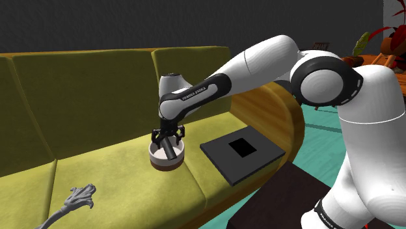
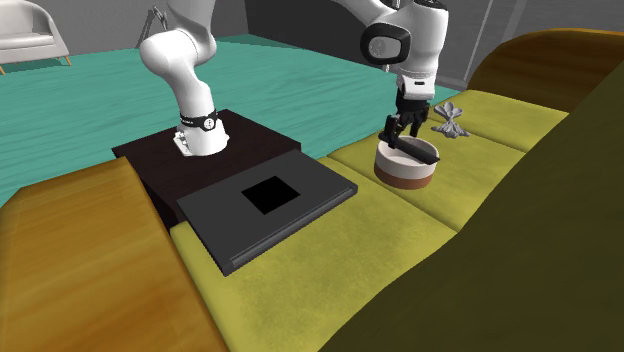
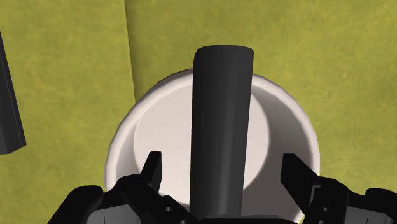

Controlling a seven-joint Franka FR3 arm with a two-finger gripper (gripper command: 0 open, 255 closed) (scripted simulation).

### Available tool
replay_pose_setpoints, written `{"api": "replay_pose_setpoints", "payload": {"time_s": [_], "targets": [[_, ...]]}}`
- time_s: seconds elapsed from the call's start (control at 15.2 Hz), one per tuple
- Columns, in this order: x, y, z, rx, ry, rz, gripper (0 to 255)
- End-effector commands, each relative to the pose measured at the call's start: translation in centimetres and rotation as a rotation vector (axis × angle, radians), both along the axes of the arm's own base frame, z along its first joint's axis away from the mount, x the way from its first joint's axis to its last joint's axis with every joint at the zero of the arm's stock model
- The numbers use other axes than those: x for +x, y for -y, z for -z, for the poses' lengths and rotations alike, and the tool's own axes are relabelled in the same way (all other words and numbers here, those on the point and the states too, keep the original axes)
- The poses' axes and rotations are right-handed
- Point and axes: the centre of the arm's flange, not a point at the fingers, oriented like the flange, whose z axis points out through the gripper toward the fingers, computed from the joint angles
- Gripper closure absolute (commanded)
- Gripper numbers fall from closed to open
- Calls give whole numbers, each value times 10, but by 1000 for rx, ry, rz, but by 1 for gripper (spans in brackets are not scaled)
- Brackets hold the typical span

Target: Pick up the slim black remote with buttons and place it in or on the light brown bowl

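Handling the remote [image 3: 219, 127] calls for little force. It reads as a slim, rigid, dark bar, judged light and stiff, with smooth faces that could slip between hard pads. No buttons can be made out on the face that shows. If a re-grasp is needed, take hold across the narrow width near mid-length, where the long edges offer flat, parallel contact and the bar is least likely to pivot.

Location of the remote: it rests across the bowl [image 1: 154, 153], lying at a slant. Its near end lies up on the rim and its far end reaches past the far rim. The bowl has a brown band at its base and stands on the olive-green sofa seat [image 1: 117, 175], just to the shoulder view's left of a dark flat slab [image 1: 224, 159].

Location of the gripper [image 1: 169, 138]: it hangs directly over the bowl, pointing down. Its fingers [image 3: 153, 168] are spread wide, one on each side of the remote with a clear gap on both sides, so nothing is grasped. The remote lies centred between them and just below.

Judgement: the placement looks complete. The bar could shift if the bowl is nudged.
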Motion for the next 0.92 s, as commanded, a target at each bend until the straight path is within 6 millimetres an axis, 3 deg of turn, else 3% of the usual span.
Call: {"api": "replay_pose_setpoints", "payload": {"time_s": [0.0,0.07,0.33,0.86], "targets": [[0,0,0,0,0,0,0],[0,0,0,0,0,0,0],[1,5,-50,0,0,0,0],[1,5,-50,0,0,0,0]]}}
